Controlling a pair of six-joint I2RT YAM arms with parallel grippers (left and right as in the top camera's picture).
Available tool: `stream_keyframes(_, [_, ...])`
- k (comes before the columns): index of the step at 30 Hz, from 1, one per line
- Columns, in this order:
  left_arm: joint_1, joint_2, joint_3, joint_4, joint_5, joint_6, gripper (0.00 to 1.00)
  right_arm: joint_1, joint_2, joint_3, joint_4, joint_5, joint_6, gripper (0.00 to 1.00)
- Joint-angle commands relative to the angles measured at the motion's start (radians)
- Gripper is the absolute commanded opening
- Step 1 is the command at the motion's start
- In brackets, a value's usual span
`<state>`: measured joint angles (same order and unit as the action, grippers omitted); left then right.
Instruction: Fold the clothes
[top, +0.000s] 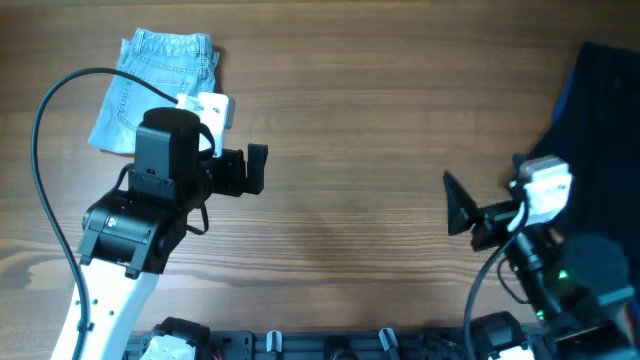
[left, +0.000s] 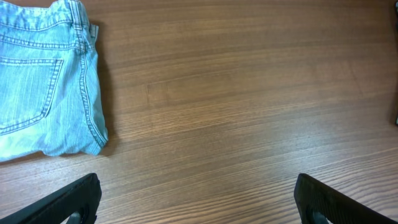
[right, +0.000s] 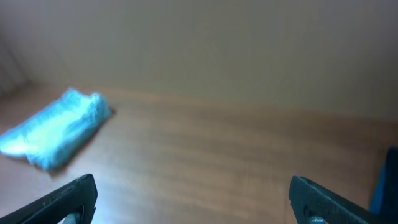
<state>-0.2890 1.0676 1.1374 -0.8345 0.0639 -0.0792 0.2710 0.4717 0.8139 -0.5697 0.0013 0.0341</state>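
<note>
The clothes (top: 155, 85), a pair of light blue denim shorts, lie folded in a compact bundle at the far left of the table. In the left wrist view the shorts (left: 43, 81) show a stitched back pocket and the waistband at the upper left. My left gripper (top: 258, 170) is to the right of them, apart from them, and open; bare wood lies between the wide-set jaws of my left gripper (left: 199, 205). My right gripper (top: 458, 205) hovers over the right part of the table, open and empty. In the blurred right wrist view the shorts (right: 56, 127) lie far off, beyond my right gripper (right: 193, 199).
A dark navy cloth with a bright blue edge (top: 600, 120) covers the table's far right, behind the right arm, and its edge (right: 388, 180) shows in the right wrist view. A black cable (top: 45, 110) loops from the left arm. The arm bases sit along the front edge.
</note>
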Motion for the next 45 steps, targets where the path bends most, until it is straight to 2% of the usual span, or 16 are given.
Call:
stream_keyframes(1, [-0.005, 0.002, 0.015, 0.002, -0.013, 0.019, 1.00, -0.011, -0.129, -0.172, 0.121, -0.014, -0.022, 1.00])
stream_keyframes(6, [-0.005, 0.002, 0.015, 0.002, -0.013, 0.019, 1.00, -0.106, -0.348, -0.440, 0.301, -0.138, -0.017, 1.00])
stream_keyframes(10, [-0.005, 0.002, 0.015, 0.002, -0.013, 0.019, 1.00, -0.154, -0.453, -0.541, 0.325, -0.141, 0.023, 1.00])
stream_keyframes(14, [-0.005, 0.002, 0.015, 0.002, -0.013, 0.019, 1.00, -0.161, -0.468, -0.621, 0.348, -0.142, 0.056, 1.00])
stream_keyframes(19, [-0.005, 0.002, 0.015, 0.002, -0.013, 0.019, 1.00, -0.181, -0.468, -0.740, 0.428, -0.141, 0.170, 1.00])
stream_keyframes(45, [-0.005, -0.013, 0.010, 0.002, -0.013, 0.019, 1.00, -0.181, -0.468, -0.759, 0.464, -0.141, 0.185, 1.00])
